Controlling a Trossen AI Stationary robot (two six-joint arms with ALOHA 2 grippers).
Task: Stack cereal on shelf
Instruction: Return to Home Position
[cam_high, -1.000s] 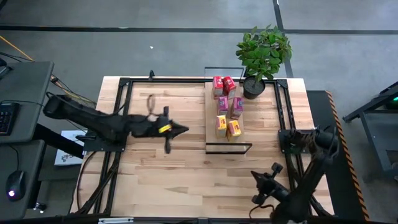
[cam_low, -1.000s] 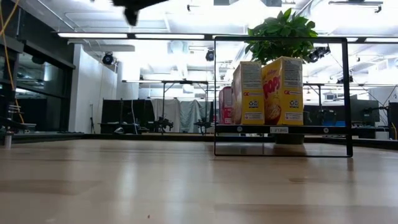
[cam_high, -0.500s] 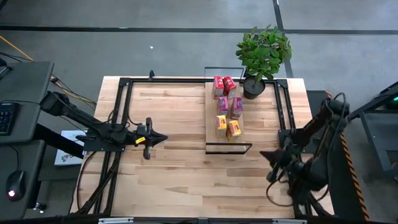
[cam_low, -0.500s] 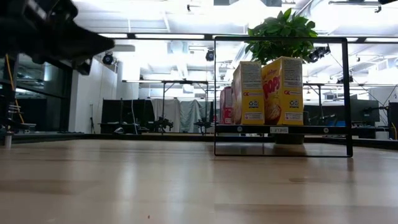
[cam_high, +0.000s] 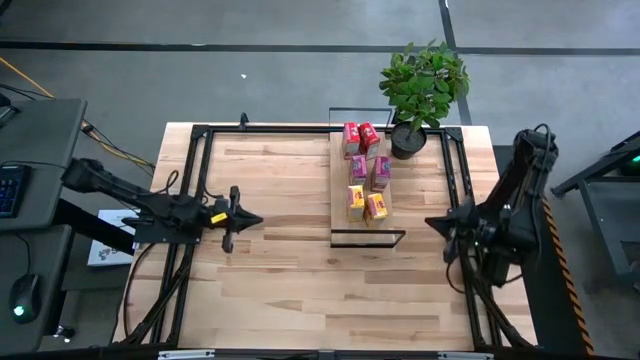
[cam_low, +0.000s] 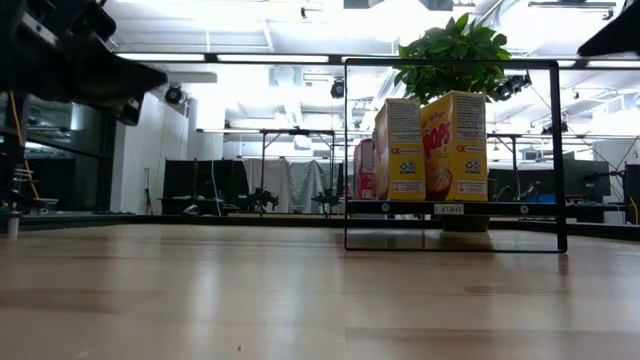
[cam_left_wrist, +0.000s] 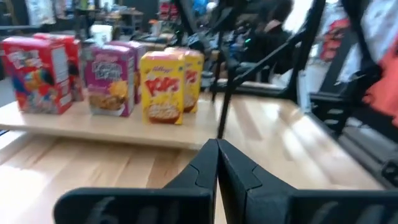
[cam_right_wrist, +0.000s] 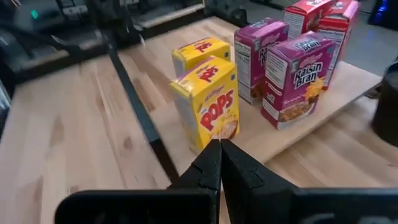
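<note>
counter (cam_high: 280, 270): pale wood planks, grey floor (cam_high: 250, 60) around | shelf (cam_high: 338, 170): six cardboard cereal boxes (cam_high: 358, 168) upright | left gripper (cam_high: 256, 218), right gripper (cam_high: 431, 222): fingers pressed together

two red cereal boxes (cam_high: 350, 136), two pink-purple boxes (cam_high: 381, 172) and two yellow boxes (cam_high: 355, 200) stand upright in side-by-side pairs, in that order, along the light-wood shelf (cam_high: 340, 182).

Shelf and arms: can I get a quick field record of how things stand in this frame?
shelf: long plank on the table, holding six boxes
red boxes: two, end nearest the plant
pink-purple boxes: two, middle
yellow boxes: two, other end
left pincer: shut, empty, over the table's left part, clear of the shelf
right pincer: shut, empty, at the table's right edge
</note>
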